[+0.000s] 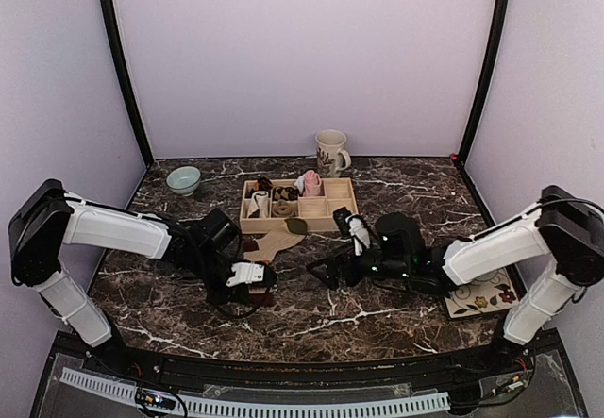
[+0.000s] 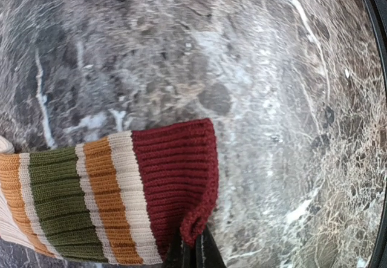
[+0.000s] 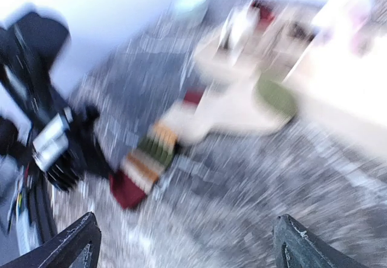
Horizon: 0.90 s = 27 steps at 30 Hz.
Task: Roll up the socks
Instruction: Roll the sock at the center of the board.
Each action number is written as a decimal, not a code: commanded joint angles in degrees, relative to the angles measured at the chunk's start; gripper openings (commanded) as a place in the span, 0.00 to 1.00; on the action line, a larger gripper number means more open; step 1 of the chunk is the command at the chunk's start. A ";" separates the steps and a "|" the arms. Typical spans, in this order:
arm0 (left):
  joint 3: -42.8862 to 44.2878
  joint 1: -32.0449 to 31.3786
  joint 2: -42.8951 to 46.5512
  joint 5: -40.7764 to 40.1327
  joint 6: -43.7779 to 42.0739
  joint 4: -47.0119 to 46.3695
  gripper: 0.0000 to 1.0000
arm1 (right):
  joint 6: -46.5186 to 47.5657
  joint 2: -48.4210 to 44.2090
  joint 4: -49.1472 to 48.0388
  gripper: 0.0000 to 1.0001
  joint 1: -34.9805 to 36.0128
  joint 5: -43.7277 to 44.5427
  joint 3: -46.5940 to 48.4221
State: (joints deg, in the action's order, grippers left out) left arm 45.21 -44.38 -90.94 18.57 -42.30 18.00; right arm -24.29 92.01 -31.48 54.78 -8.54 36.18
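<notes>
The left hand (image 1: 253, 284) is clamped on the dark-red cuff (image 2: 175, 177) of the tan sock (image 1: 276, 242), which lies on the tabletop (image 1: 377, 314) just before the wooden tray (image 1: 335, 218). The right hand (image 1: 326, 269) hovers beside it, jaws wide apart; the pink sock (image 1: 311, 183) sits in the tray

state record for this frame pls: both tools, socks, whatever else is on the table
left tool: shut, pinching the dark-red cuff edge of the tan sock
right tool: open, holding nothing, low over the table right of the sock; its own view is blurred
tan sock: lying flat, unrolled, in front of the wooden tray
pink sock: bunched in the tray's back row
other: mug behind the tray, green bowl at back left
</notes>
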 commanded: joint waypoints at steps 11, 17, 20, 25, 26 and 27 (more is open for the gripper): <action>5.08 5.94 -2.93 11.50 2.23 7.91 0.00 | 12.07 -8.09 -11.88 0.99 1.52 8.10 -5.71; 5.42 7.07 -2.55 14.27 2.11 10.21 0.00 | 18.49 -3.70 -15.12 0.89 3.53 -1.53 -4.32; 5.24 7.73 -1.43 15.57 1.31 11.53 0.00 | 16.94 0.33 -15.51 0.80 3.91 -4.17 -0.99; 4.92 8.55 -0.94 16.70 0.73 12.33 0.00 | 19.66 8.20 -15.42 0.75 8.42 -2.73 4.34; 5.08 8.74 -1.22 16.71 0.50 12.44 0.00 | 20.65 9.48 -14.78 0.74 9.20 -2.29 5.90; 5.28 8.78 -1.54 16.74 0.40 12.52 0.00 | 21.44 10.79 -14.57 0.73 9.82 -2.38 6.68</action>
State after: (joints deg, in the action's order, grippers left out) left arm 49.58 -36.18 -93.78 32.97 -40.73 27.77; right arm -7.05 98.89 -45.01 61.36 -9.98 38.63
